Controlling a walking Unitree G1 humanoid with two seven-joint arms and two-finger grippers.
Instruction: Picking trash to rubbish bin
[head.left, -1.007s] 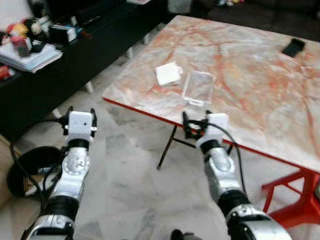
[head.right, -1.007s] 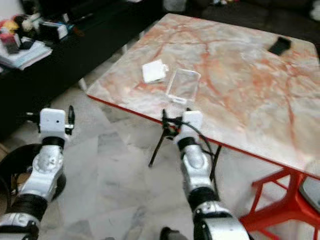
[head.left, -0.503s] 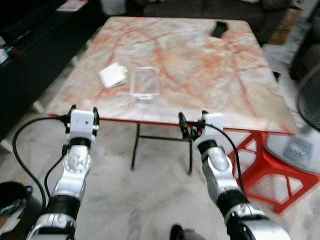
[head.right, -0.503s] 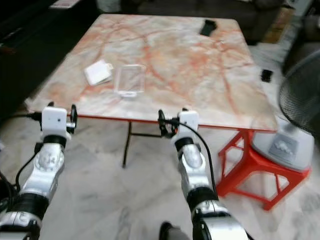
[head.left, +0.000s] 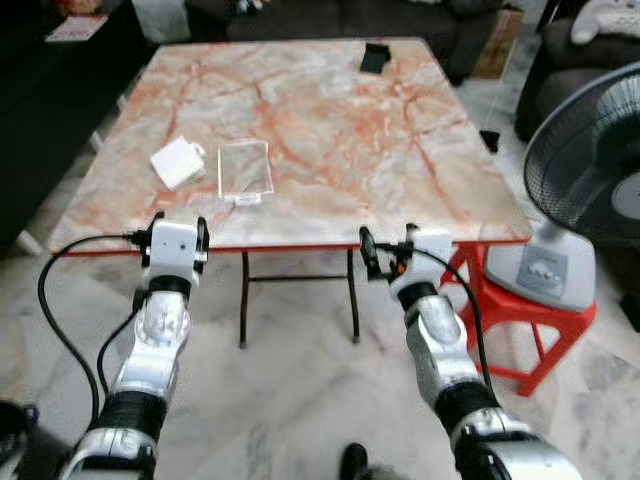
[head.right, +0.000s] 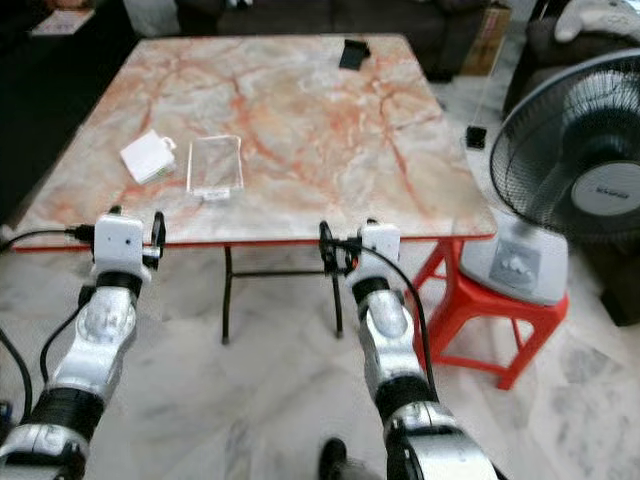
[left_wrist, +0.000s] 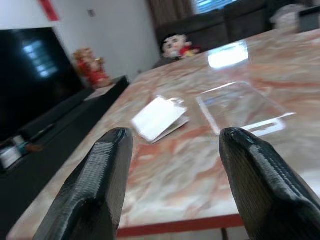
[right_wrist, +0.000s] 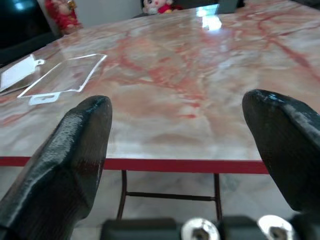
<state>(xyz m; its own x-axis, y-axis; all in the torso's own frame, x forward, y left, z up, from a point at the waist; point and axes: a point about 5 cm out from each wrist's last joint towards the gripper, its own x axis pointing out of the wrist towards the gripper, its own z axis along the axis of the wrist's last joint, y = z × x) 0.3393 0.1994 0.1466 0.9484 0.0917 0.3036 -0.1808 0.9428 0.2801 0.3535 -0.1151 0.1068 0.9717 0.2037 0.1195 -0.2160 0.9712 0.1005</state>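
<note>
Spreading across most of the scene, a marble-patterned table (head.left: 330, 130) on dark legs is being faced squarely from its near edge, probably so that the things on it are brought within reach of both arms. A standing fan (head.left: 590, 190) is being kept well apart from the work, off to the right on a red stool. The two likely pieces of trash are lying near the table's left front corner: a clear plastic tray (head.left: 245, 168) and, just beside it on its left, a small white packet (head.left: 177, 162). They are lying flat and apart from one another, so each is judged to need its own pick. A dark phone-like object (head.left: 376, 57) is resting at the far edge. A rubbish bin cannot be made out.

Both silver arms are being held forward and raised, higher than the table edge but short of it. The left gripper (head.left: 176, 240) is being pointed toward the packet and tray, its jaws spread wide with nothing between them. The right gripper (head.left: 388, 258) is being held near the middle of the front edge, its jaws likewise parted and empty.
</note>
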